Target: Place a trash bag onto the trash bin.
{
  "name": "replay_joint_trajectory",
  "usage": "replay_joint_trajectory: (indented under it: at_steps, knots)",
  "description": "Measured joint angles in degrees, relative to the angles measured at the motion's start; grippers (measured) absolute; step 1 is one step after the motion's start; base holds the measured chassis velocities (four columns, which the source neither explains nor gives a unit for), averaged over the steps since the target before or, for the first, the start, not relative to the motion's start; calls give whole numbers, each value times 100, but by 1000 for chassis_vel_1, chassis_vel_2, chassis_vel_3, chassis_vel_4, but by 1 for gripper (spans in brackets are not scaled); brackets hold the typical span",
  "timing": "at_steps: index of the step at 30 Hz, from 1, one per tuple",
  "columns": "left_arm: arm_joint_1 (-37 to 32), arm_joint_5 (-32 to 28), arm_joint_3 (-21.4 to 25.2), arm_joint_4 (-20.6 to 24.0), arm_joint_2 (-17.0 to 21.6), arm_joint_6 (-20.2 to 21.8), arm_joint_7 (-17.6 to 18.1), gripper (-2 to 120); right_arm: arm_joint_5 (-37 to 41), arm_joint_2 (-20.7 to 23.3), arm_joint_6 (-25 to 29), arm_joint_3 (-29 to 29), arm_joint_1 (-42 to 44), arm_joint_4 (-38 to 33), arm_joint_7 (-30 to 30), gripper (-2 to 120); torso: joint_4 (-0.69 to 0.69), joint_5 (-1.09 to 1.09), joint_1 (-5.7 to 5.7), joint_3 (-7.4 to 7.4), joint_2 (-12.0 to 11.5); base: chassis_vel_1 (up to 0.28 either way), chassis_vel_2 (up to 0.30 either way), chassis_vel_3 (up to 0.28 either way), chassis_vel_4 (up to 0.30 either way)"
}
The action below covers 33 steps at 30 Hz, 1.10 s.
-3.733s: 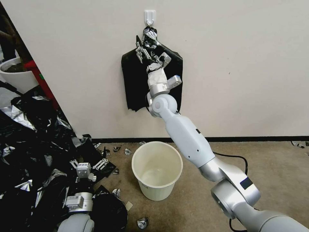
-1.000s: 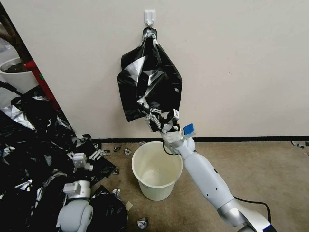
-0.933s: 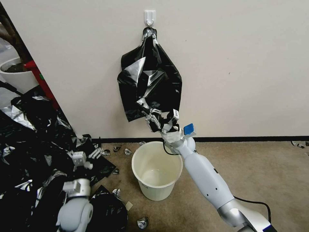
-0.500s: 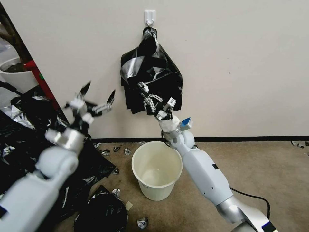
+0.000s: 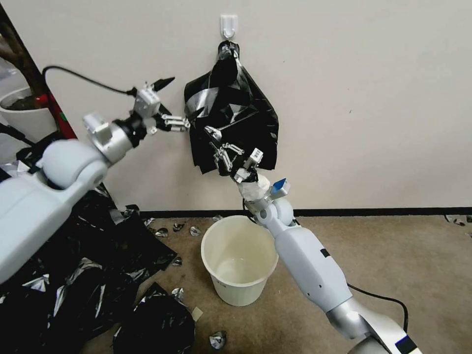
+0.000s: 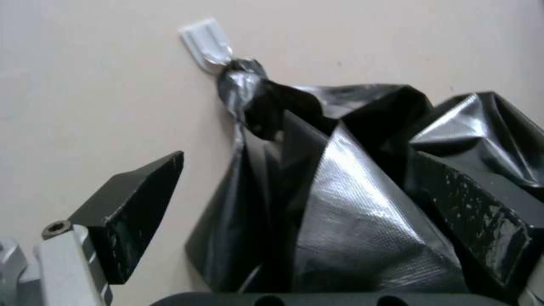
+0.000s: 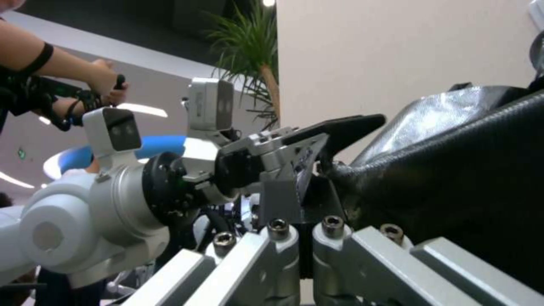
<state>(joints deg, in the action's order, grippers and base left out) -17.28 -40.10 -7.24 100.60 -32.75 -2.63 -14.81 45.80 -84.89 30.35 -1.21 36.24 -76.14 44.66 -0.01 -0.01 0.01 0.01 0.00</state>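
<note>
**Both claws up at the hanging bag**

While the trash bin sits on the floor under it, the trash bag hangs from a wall hook. From my head cam, my right claw is pinched shut on its lower part, and my left claw is spread wide at its upper left edge.

Left wrist cam: open fingertips either side of the film.

Right wrist cam: black film right against my fingers.

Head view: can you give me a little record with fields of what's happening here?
Trash bag: black, glossy, hanging from wall hook
Left pincer: open, at the bag's upper left edge
Right pincer: shut on the bag's lower front
Trash bin: upright on floor below, unlined
Floor left: heap of black film
</note>
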Motion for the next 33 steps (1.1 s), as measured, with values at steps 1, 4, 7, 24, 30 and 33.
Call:
replay_joint_trajectory:
  at_steps: [1, 4, 7, 24, 30, 33]
  knots:
    - [23, 5, -17, -19, -12, 35, -56, 100, -6, -6, 0, -3, 1, 0, -16, 0, 0, 0, 0, 0, 0, 0, 0, 0, 0]
    - [45, 29, -12, -63, -56, 232, -453, 92, -25, -40, -2, -13, -7, 0, -52, 0, 1, 0, 0, 0, 0, 0, 0, 0, 0]
    - [37, 271, 58, -124, -116, 404, -899, 87, -33, -63, -5, -15, -24, 1, -75, 0, 2, 0, 0, -1, 0, 0, 0, 0, 0]
    - [114, 602, 56, -414, -421, 484, -845, 45, -57, -36, -9, -45, 49, -20, -90, 0, 2, 1, -1, -1, 0, 0, 0, 0, 0]
    - [-91, 584, 234, -348, -560, 501, -595, 21, -98, 61, 44, -111, 237, -164, -383, 0, 1, 1, -1, -1, 0, 0, 0, 0, 0]
    - [-279, 550, 386, -271, -637, 498, -507, 8, -266, 145, 140, -111, 445, -384, -963, 0, 1, 2, -1, -1, 0, 0, 0, 0, 0]
